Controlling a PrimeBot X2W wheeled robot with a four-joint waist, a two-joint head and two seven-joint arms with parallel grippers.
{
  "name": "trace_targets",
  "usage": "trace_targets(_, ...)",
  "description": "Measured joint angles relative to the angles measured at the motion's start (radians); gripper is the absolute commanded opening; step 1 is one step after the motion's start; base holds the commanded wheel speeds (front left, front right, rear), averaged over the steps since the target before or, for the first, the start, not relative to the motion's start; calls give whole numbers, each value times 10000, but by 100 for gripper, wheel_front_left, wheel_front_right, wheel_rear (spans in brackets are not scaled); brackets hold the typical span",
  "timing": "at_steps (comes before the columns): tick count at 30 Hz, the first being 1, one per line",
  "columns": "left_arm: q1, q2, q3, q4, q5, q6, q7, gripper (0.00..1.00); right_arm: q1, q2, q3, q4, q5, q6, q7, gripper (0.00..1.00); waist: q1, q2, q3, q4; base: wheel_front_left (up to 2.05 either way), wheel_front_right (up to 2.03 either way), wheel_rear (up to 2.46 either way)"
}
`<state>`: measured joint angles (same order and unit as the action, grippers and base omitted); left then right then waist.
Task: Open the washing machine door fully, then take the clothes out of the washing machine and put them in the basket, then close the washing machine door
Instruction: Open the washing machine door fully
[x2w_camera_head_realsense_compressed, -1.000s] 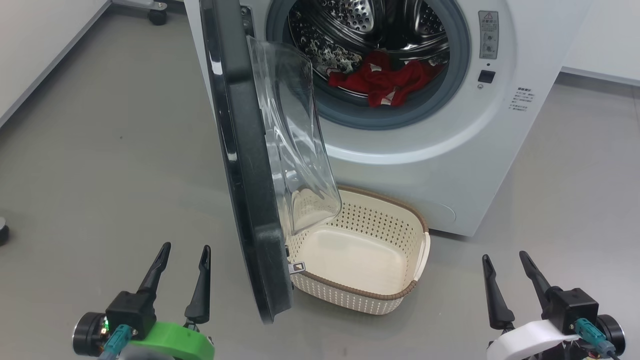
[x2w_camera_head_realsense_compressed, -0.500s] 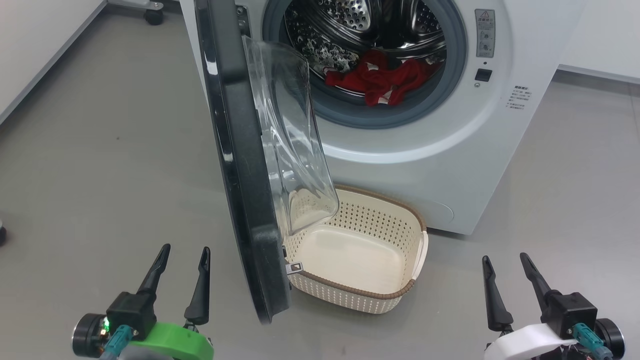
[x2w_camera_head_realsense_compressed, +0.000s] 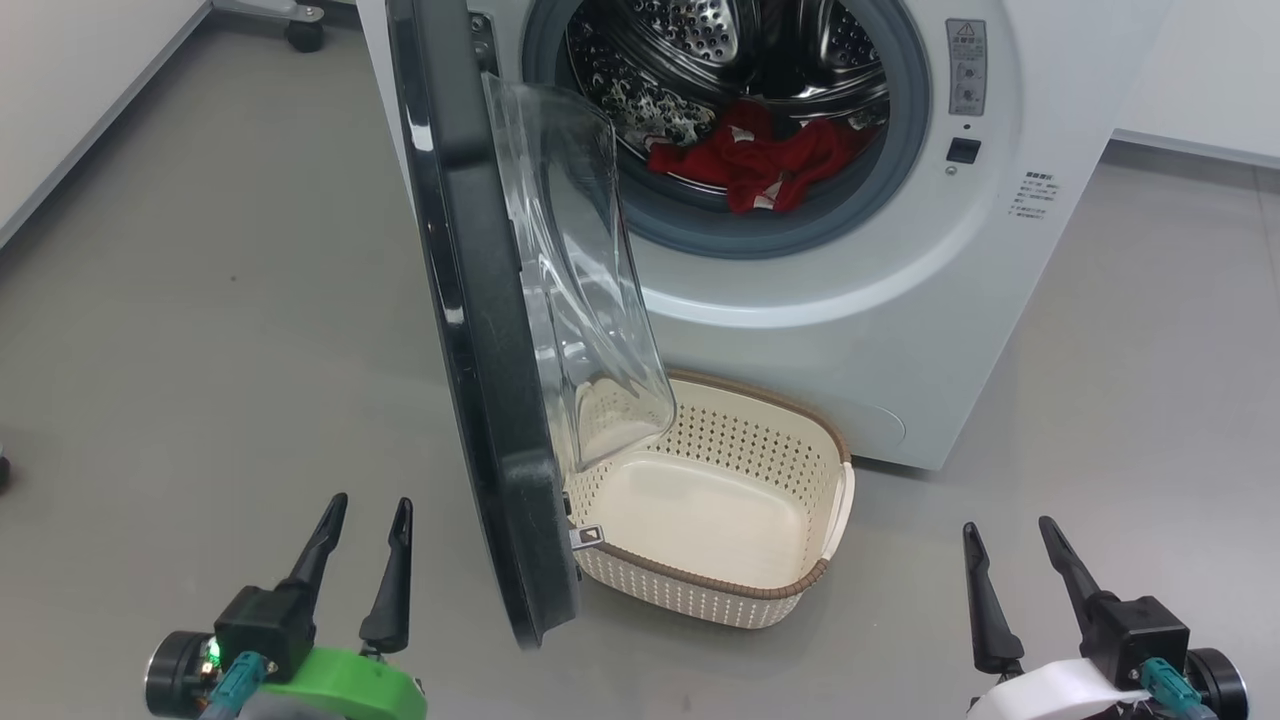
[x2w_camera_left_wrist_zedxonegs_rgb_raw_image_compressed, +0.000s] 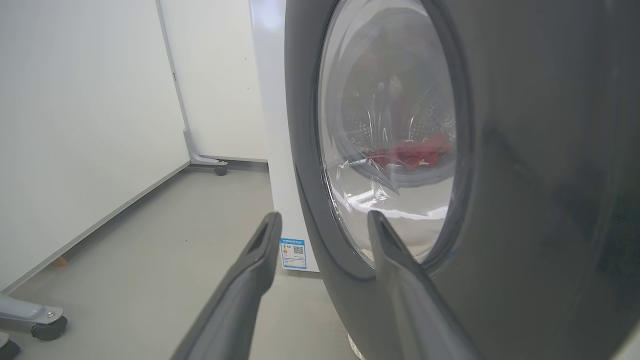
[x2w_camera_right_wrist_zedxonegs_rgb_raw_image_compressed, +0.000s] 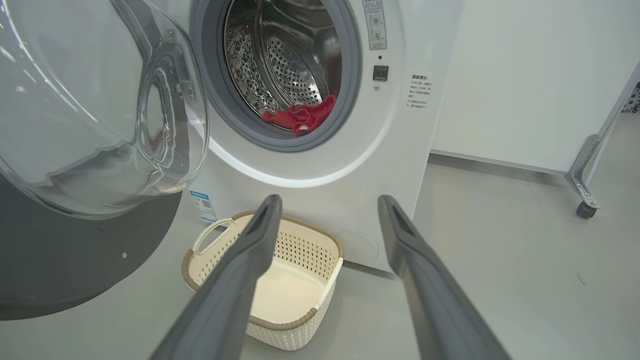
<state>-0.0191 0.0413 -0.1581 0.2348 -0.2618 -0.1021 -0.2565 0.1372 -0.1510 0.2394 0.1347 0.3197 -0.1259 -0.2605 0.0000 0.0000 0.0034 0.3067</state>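
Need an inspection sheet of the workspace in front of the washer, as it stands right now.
Surface: smooth grey floor.
Job's things: round glossy black-rimmed washing machine door swung out, not fully back; bright red clothes in the drum of the white front-loading washing machine; cream perforated plastic basket empty, on the floor before the machine.
Clutter: nothing seen.
Grippers: left gripper open, empty, beside the door's outer face; right gripper open, empty.
Cables: teal connector plugs at both wrists.
Surroundings: white wall panel; black castor wheel.

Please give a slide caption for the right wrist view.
Open right gripper faces the empty basket before the washing machine, red clothes inside.
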Motion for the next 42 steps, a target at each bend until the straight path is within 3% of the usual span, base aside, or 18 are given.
trace_targets(1, 0, 0, -2, 12, 0, 0, 0, 28, 2, 13, -4, 0, -27, 0, 0, 100, 0, 0, -5, -4, 0, 0, 0)
trace_targets(2, 0, 0, -4, 21, 0, 0, 0, 6, 5, 23, -6, 0, -63, 0, 0, 100, 0, 0, -11, -7, 0, 0, 0)
trace_targets(3, 0, 0, -8, 38, 2, 0, 0, 0, 10, 31, -12, 0, -63, 0, 0, 100, 0, 0, -18, -11, 0, 0, 0)
trace_targets(17, -35, 0, 161, -330, 96, 98, 2, 0, 188, 173, -169, -8, -153, 0, 0, 100, 0, 0, -120, -20, 0, 0, 0)
trace_targets(25, -731, -4, 412, -2090, 449, 201, 0, 0, 221, 209, -240, -38, -192, 0, 0, 100, 0, 0, -173, 12, 0, 0, 0)
trace_targets(30, -1572, -6, 364, -3868, 717, 234, -6, 0, 272, 257, -280, -77, -192, 0, 0, 100, 0, 0, -207, 37, 0, 0, 0)
trace_targets(35, -1890, -4, -462, -5030, 702, 82, -13, 0, 275, 278, -291, -82, -209, 0, 0, 100, 0, 0, -209, 41, 0, 0, 0)
trace_targets(42, -1666, 6, -3070, -5386, 12, -182, 163, 0, 282, 318, -290, -81, -234, 0, 0, 100, 0, 0, -156, -18, 0, 0, 0)
